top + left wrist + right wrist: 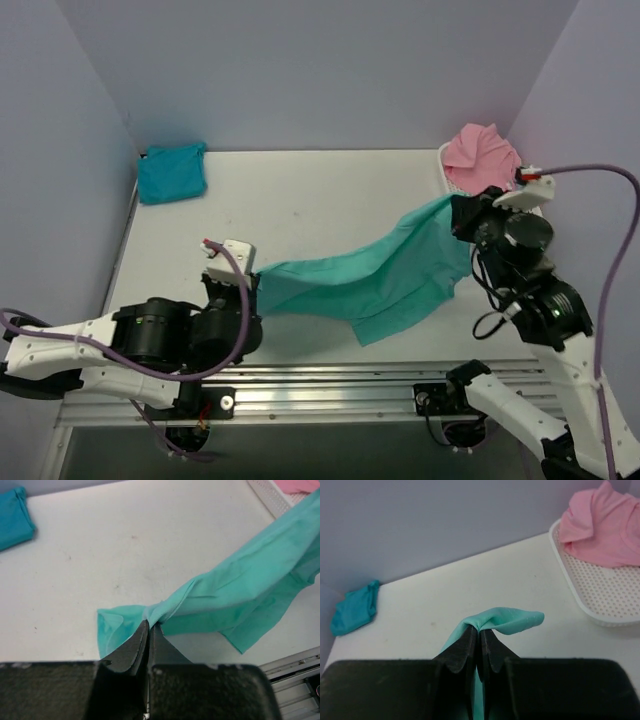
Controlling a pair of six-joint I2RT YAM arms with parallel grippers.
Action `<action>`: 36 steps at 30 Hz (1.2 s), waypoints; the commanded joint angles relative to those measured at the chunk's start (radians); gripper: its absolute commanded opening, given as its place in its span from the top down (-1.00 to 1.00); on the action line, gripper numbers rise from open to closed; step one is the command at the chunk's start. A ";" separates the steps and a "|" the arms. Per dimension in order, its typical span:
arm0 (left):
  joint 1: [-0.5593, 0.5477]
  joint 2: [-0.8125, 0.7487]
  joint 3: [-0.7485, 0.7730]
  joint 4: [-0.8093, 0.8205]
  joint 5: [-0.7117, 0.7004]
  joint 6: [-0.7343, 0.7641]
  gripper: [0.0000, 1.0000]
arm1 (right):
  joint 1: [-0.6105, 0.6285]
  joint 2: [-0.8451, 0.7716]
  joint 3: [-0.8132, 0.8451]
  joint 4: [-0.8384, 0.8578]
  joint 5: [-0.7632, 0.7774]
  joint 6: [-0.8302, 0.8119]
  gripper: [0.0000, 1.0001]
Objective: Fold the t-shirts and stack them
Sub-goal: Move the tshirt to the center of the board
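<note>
The sea-green t-shirt (pixel 375 275) hangs stretched between both grippers above the table, sagging at its lower right. My left gripper (pixel 250 278) is shut on its left end; the pinch shows in the left wrist view (pixel 150 624). My right gripper (pixel 458 212) is shut on its right end, seen in the right wrist view (pixel 480 628). The darker turquoise-blue t-shirt (pixel 172 172) lies folded at the far left corner; it also shows in the left wrist view (pixel 14 517) and the right wrist view (pixel 354 609). The pink t-shirt (pixel 480 158) lies crumpled in the basket (pixel 600 550).
The white mesh basket (pixel 446 172) stands at the far right against the wall, close behind my right gripper; its rim shows in the right wrist view (pixel 580 597). Lilac walls close in the table on three sides. A metal rail (pixel 340 385) runs along the near edge.
</note>
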 commanded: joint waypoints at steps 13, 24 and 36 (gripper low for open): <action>0.008 -0.455 -0.116 0.855 -0.171 0.796 0.95 | -0.021 -0.321 0.227 -0.099 -0.263 -0.108 1.00; 0.282 -0.334 -0.312 1.728 -0.170 1.386 0.95 | -0.012 0.161 -0.072 0.197 0.086 0.027 1.00; 1.278 0.357 -0.127 1.033 0.819 0.403 0.95 | -0.041 0.649 -0.002 0.444 0.157 -0.066 1.00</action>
